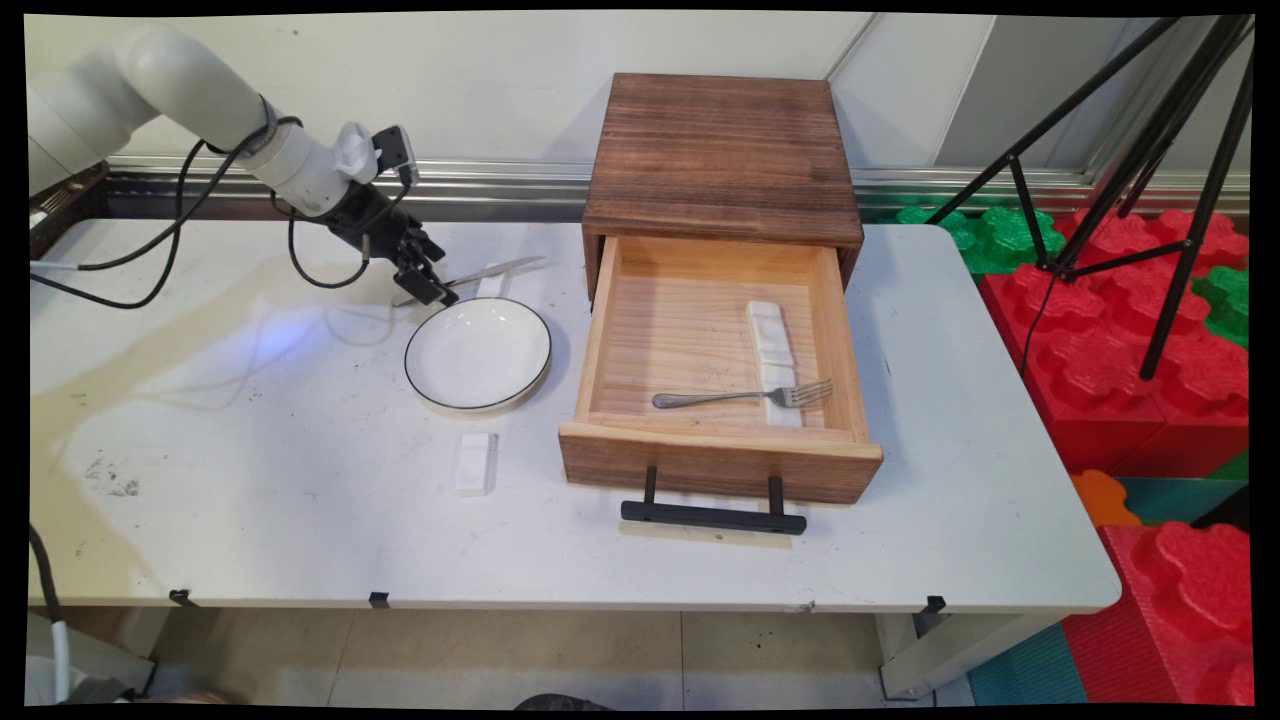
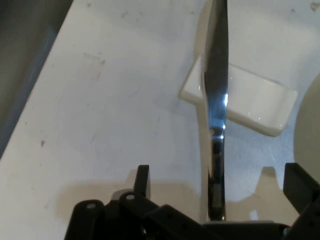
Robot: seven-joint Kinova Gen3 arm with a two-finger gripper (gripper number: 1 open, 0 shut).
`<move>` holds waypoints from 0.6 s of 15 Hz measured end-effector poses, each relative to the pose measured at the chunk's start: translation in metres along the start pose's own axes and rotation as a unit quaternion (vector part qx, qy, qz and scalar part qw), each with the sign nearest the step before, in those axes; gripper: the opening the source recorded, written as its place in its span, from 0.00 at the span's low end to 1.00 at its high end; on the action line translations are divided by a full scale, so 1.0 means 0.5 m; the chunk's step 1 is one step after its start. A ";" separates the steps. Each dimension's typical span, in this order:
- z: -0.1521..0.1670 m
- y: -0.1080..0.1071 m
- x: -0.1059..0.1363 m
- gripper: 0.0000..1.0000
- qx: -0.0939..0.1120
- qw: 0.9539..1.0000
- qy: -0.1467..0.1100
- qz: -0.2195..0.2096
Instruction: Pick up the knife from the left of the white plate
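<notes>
Main view, left to right. The gripper [image 1: 428, 283], at the end of the white arm [image 1: 180, 95], hangs low over the surface [image 1: 250, 420] at its far left part, with its jaws spread. A table knife [image 1: 475, 277] lies with its handle end between the jaws and its blade running away to the right, resting across a small white rest block [image 1: 490, 285]. Just in front of the jaws and slightly right sits a white plate [image 1: 478, 352] with a dark rim; its far edge is near the knife. Nearer the camera than the plate lies a second white rest block [image 1: 476, 463], well apart from the jaws. Far right of the jaws stands a wooden drawer box [image 1: 722, 160] with its drawer [image 1: 715, 375] pulled out; inside, a fork [image 1: 745, 397] lies across a long white rest [image 1: 774, 360]. A black handle [image 1: 712, 516] fronts the drawer.

Hand view. The knife [image 2: 216, 125] runs straight up the picture from between the fingers [image 2: 142, 181], about midway between the two; neither finger visibly touches it. The blade crosses the rest block [image 2: 250, 102], lifted clear of the surface [image 2: 100, 100] there, a detail the main view does not resolve. The plate's rim [image 2: 307, 120] shows at the right edge. The main view alone shows the drawer and its contents.

Open room. Bare surface extends left of and in front of the jaws; the plate bounds the near right side, and the surface's far edge lies close behind the arm.
</notes>
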State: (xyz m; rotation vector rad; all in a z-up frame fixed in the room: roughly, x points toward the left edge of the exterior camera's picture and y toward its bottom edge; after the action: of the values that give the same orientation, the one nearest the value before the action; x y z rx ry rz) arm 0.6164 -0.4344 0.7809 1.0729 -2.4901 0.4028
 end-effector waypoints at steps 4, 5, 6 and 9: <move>0.005 -0.006 -0.001 1.00 -0.003 1.000 0.001 0.004; 0.006 -0.007 -0.001 0.00 -0.004 1.000 0.000 0.006; 0.008 -0.007 -0.001 0.00 -0.005 1.000 0.000 0.007; 0.013 -0.009 -0.001 0.00 -0.008 1.000 0.000 0.012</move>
State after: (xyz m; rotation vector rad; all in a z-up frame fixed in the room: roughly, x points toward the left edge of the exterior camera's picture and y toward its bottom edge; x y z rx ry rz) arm 0.6185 -0.4399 0.7756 1.0381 -2.5044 0.3905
